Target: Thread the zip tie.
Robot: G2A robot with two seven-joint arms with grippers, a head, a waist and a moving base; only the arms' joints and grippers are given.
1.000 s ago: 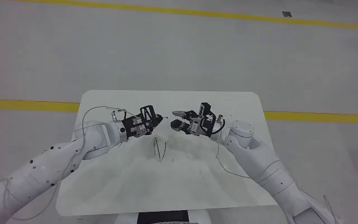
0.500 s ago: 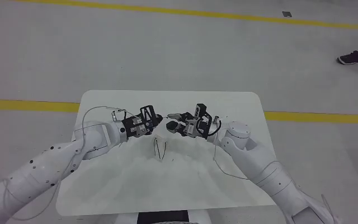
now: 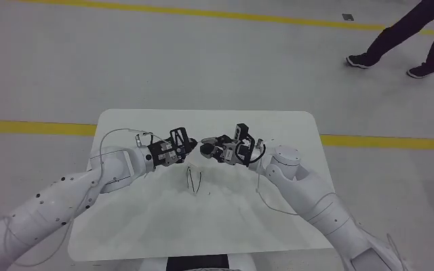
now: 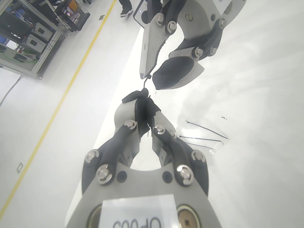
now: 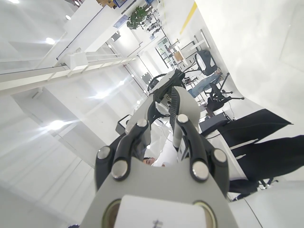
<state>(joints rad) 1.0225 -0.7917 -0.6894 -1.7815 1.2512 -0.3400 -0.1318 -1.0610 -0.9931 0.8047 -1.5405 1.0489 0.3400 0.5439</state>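
Two sets: left fingers (image 4: 125,113) pinch zip tie (image 4: 145,85), tip toward parted right fingers (image 4: 175,72).

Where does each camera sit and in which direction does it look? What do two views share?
Top view: overhead, looking down at the white table; both arms show, left gripper facing right gripper.
Left wrist view: on that wrist, looking past its gripper, shut on the zip tie, at the right gripper.
Right wrist view: on that wrist, looking past its open fingers into the room.
Top and left wrist views share the spare zip ties.
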